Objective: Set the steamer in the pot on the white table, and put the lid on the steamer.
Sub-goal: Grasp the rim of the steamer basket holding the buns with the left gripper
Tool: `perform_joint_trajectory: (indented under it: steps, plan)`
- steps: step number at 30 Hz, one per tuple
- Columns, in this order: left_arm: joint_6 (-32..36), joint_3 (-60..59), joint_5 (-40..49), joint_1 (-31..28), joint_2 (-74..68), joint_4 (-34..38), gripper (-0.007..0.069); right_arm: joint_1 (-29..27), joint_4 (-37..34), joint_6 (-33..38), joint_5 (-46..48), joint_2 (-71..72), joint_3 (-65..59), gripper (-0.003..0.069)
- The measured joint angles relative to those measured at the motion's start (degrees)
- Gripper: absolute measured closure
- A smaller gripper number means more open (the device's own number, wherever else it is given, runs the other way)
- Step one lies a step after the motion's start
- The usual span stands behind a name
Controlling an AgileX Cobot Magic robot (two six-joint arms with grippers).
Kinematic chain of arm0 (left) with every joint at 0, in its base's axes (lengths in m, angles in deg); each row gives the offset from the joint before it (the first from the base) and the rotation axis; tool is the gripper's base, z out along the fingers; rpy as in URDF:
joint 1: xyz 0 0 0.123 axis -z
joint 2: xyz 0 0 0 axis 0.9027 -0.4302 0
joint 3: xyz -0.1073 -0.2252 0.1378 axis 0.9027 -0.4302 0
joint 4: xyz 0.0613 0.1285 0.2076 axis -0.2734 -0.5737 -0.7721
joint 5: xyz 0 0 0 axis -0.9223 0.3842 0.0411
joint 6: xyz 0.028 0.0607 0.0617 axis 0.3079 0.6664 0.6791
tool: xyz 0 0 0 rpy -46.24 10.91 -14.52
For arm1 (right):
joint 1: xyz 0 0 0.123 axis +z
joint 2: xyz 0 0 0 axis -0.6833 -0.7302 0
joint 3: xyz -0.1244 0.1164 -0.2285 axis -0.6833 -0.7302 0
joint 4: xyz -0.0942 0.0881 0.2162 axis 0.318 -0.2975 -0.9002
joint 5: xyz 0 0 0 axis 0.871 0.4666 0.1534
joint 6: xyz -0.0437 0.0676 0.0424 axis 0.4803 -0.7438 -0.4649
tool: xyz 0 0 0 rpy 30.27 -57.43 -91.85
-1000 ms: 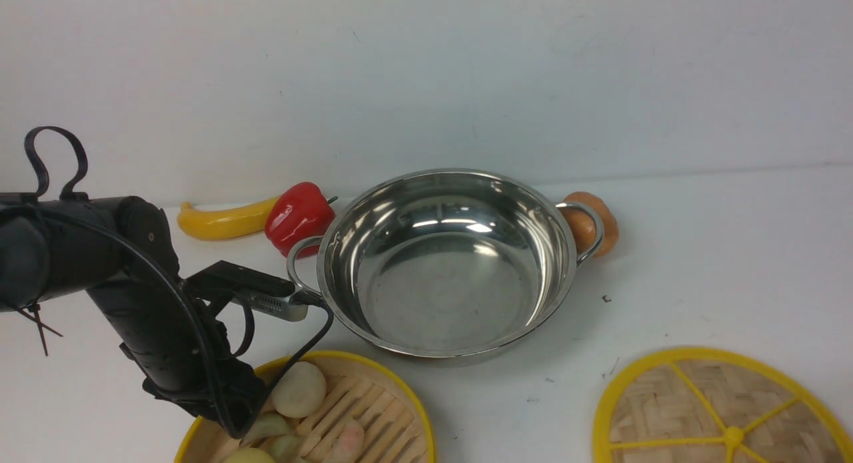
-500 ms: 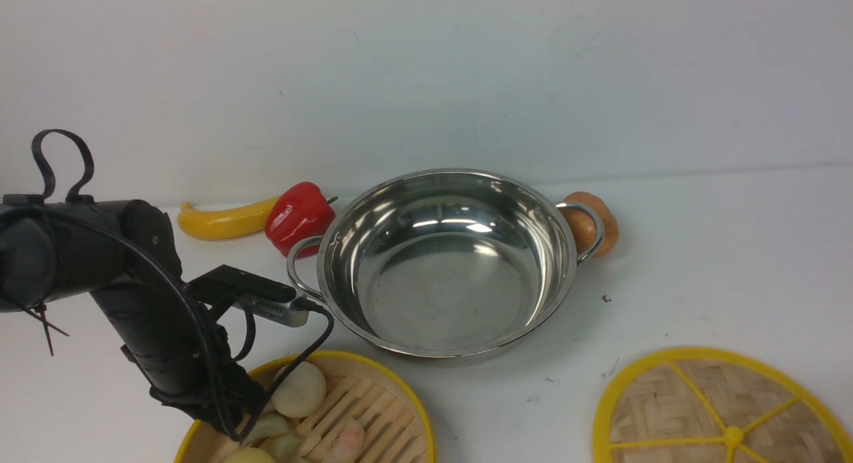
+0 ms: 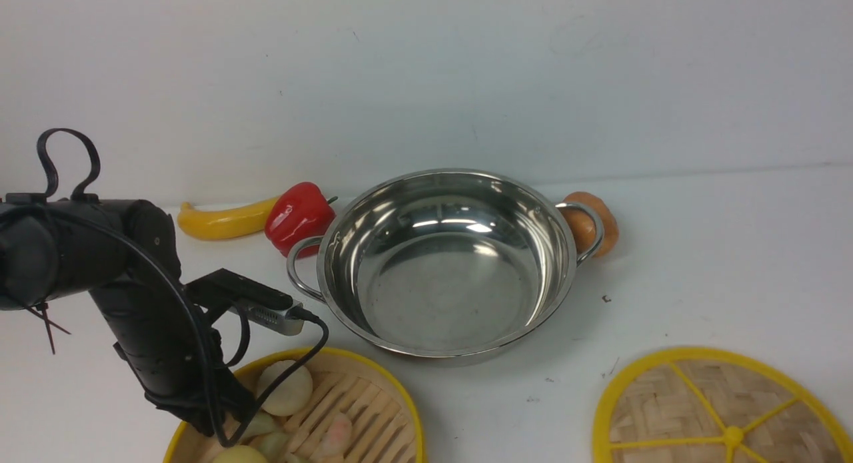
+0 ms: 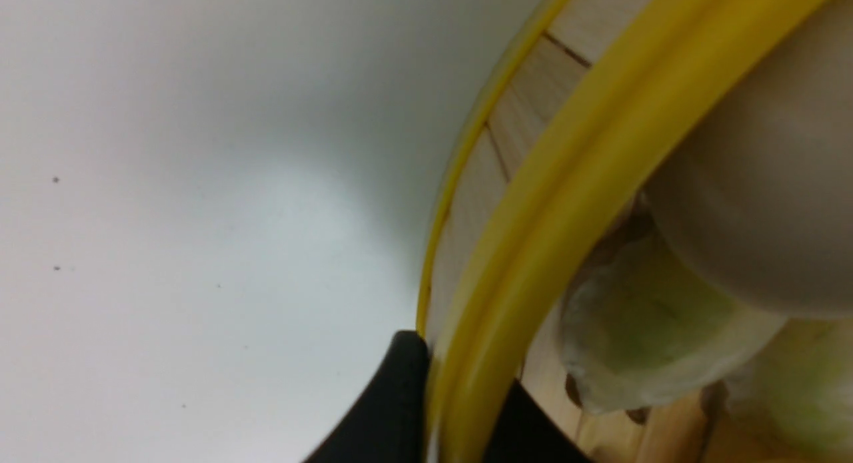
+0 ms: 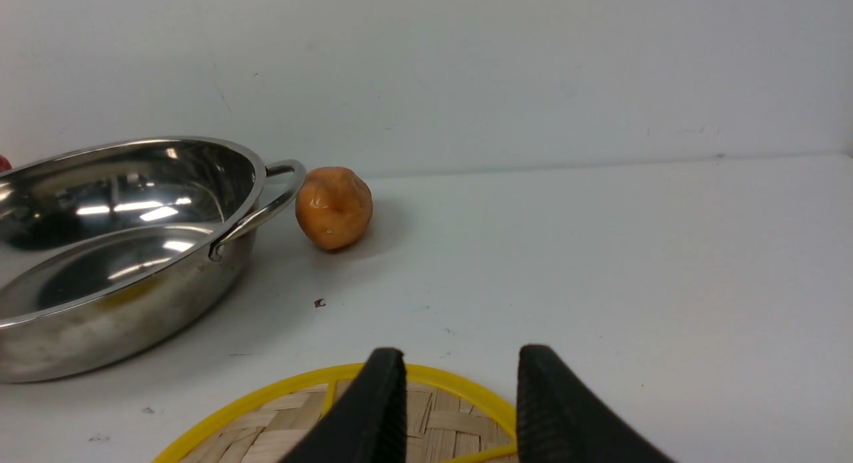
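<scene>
Risk mostly sits in the one-sided grip: left gripper (image 4: 456, 410) is pinched on the steamer (image 3: 370, 400) wall, one finger outside and one inside the yellow rim, at the basket's left edge. Steamer sits on the white table (image 3: 700, 263), near-left, in front of the pot (image 3: 440, 296) and apart from it, not yet inside. Lifting from one edge will likely tip the far side down; pale bun (image 3: 286, 388) and greenish dumplings (image 4: 640, 330) could roll out, or the rim could slip from the fingers. A low carry may clip the pot's near rim or left handle (image 3: 300, 270) and shove the pot. Right gripper (image 5: 460, 396) hangs with fingers apart on the near side of the lid, holding nothing; the lid lies flat on the table, near-right. Going for it too early could crowd the left arm.
</scene>
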State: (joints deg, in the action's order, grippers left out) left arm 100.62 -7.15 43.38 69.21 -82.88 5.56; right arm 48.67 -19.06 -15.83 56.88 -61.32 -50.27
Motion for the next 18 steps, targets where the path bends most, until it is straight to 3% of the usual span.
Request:
perform_joint_trajectory:
  steps: [18]
  plan:
    - [-0.14, -0.15, 7.05, 0.0, 1.92, -3.78, 0.0594, 0.0, 0.0, 0.0, 0.0, 0.0, 0.0, 0.041]
